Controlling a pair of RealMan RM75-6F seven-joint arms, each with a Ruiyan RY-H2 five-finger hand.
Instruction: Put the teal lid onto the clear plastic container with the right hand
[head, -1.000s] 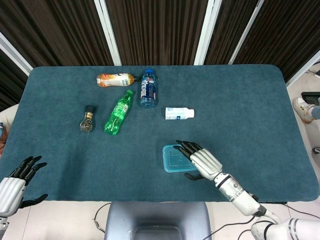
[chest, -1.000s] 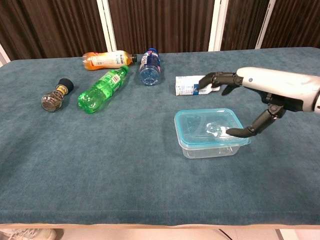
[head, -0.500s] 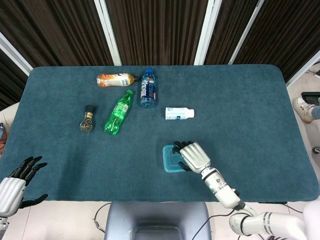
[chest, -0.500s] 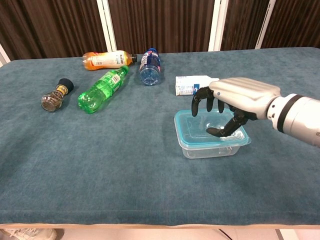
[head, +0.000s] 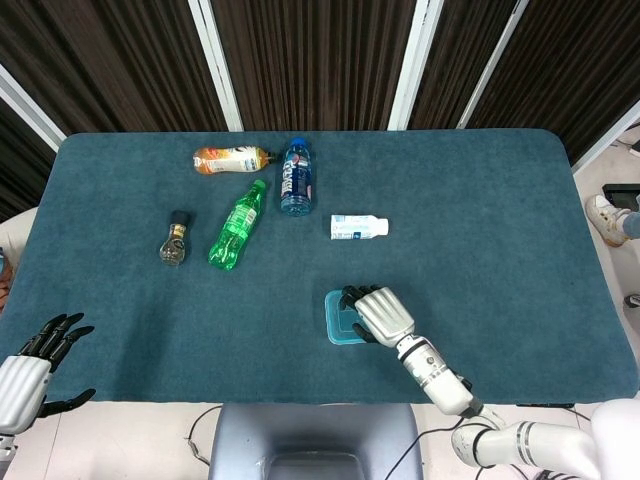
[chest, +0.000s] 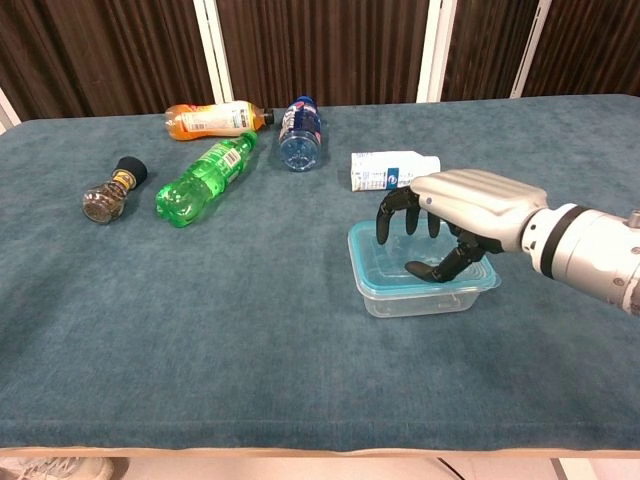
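- Nearest, at the front edge of the table (head: 480, 200), in the head view only: left hand (head: 30, 375), idle, fingers spread, holding nothing, well apart from everything else.
- Just behind the front edge, right of centre: clear plastic container (chest: 420, 298) with the teal lid (chest: 375, 282) already lying over its rim, level as far as the chest view shows.
- Directly above the lid: right hand (chest: 455, 215), palm down, fingers apart and curled downward, fingertips (chest: 384, 232) at or just over the lid's top; actual contact hard to tell. Nothing pinched.
- Judged progress: placing mostly done; left over, likely a press to seat the rim and then a lift away. Whether the lid is snapped shut cannot be told.
- Just beyond the container: small white bottle (chest: 392, 169) lying flat, near the fingers' far side, so little slack for a forward sweep.
- Farther back and left: green bottle (chest: 205, 178), blue bottle (chest: 299, 131), orange bottle (chest: 215, 117) and small dark-capped jar (chest: 110, 195), all well apart from the hand.
- Open cloth to the right of the container and toward the far right corner: ample room for withdrawing.
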